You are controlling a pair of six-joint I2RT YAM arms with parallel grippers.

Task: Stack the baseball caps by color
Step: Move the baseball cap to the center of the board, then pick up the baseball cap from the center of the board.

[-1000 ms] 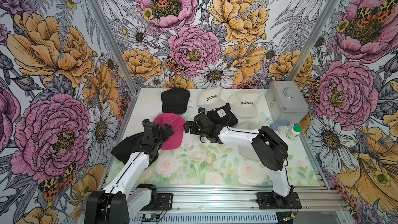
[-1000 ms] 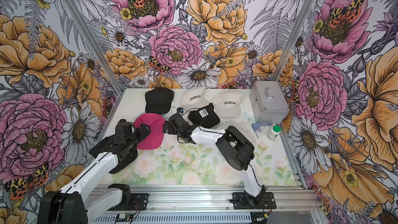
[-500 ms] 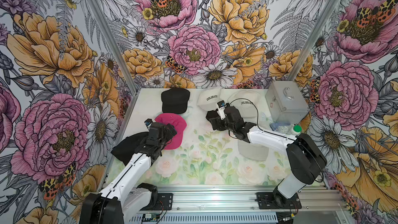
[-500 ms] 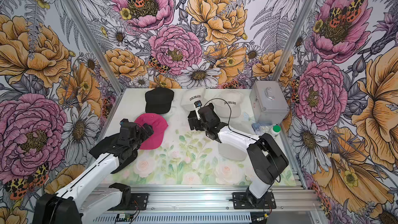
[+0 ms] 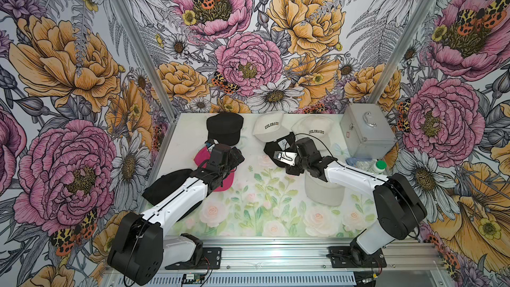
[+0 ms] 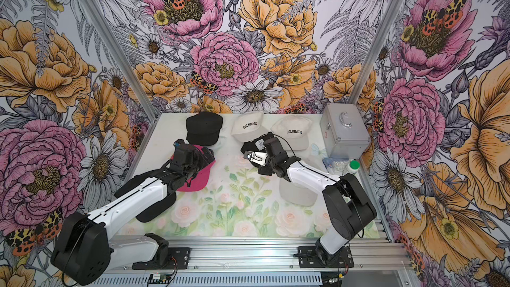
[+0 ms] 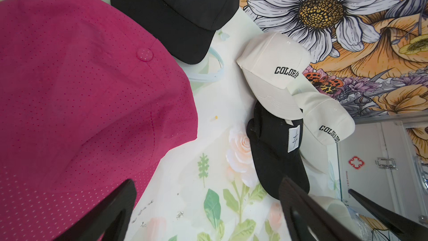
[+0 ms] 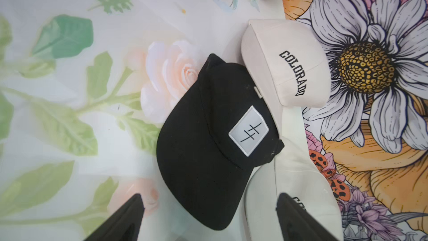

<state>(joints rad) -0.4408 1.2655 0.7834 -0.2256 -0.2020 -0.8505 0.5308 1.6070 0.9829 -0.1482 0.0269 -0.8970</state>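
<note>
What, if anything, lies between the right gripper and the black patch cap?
Nothing visible does. The right gripper hangs open directly over the black patch cap. A cream cap only borders the patch cap's edge, outside the jaws.

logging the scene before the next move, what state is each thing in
hot pink fabric cap: crown up
black fabric cap with white patch: crown up
two cream COLORADO fabric caps: crowns up, unstacked
silver metal case: shut
white green-lidded bottle: lid on
left claw: open, empty
right claw: open, empty
</note>
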